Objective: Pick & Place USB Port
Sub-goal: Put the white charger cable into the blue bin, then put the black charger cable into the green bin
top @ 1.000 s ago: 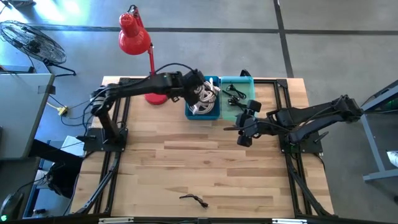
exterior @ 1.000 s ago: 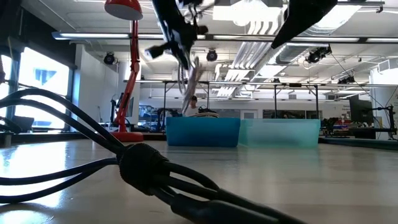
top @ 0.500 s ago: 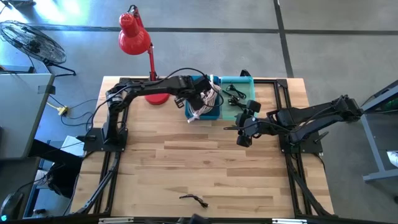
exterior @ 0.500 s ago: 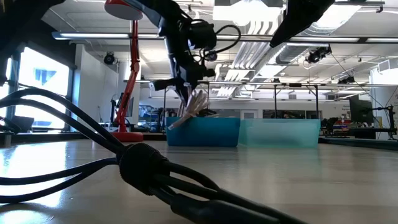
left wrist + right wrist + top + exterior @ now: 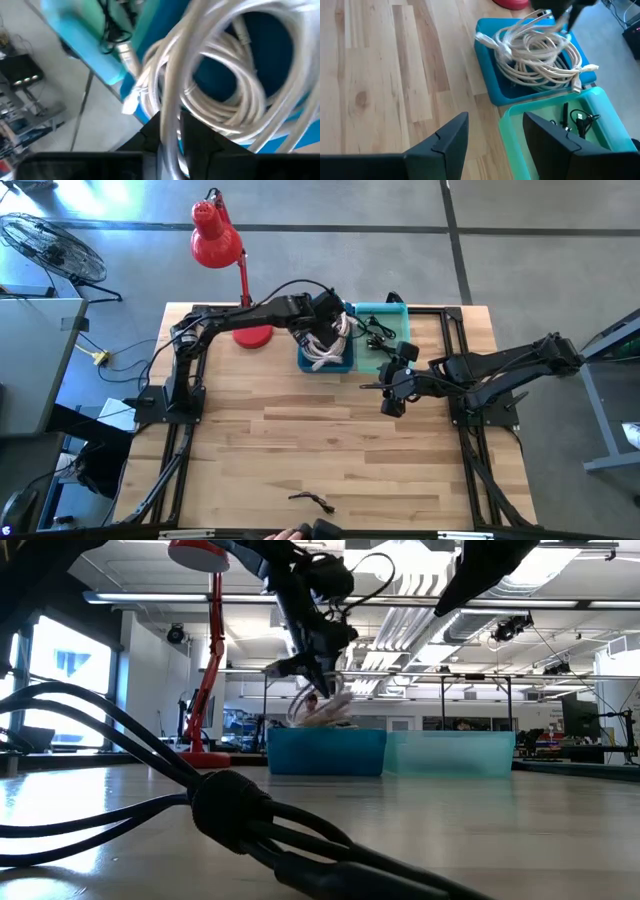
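A bundle of coiled white cables [image 5: 325,345] [image 5: 535,50] lies in the blue bin [image 5: 326,366] [image 5: 325,752], spilling over its rim. My left gripper [image 5: 330,322] [image 5: 318,672] hangs over that bin, shut on one white strand. Beside it stands a teal bin [image 5: 385,310] [image 5: 517,127] with small black cables inside. My right gripper [image 5: 388,392] [image 5: 492,135] waits open, just near of the teal bin, touching nothing. A black multi-lead cable [image 5: 312,500] [image 5: 230,810] lies on the table by its near edge. My left gripper pinches a single strand of the white cable bundle [image 5: 168,117] between its two fingers [image 5: 195,137], coming from above and slanting down. The strand runs along between the fingers. The rest of the coil [image 5: 322,712] hangs below and rests in and on the blue bin.
A red desk lamp [image 5: 215,240] [image 5: 212,558] stands at the table's far left, behind the left arm. Bare wood lies between the bins and the black cable. Something like a person's hand [image 5: 295,532] shows at the near edge.
My left gripper came down with the white bundle over the blue bin's near left corner, then moved slightly to the right over the bin. The bundle, which hung clear a second ago, now rests in the bin. The right arm kept still.
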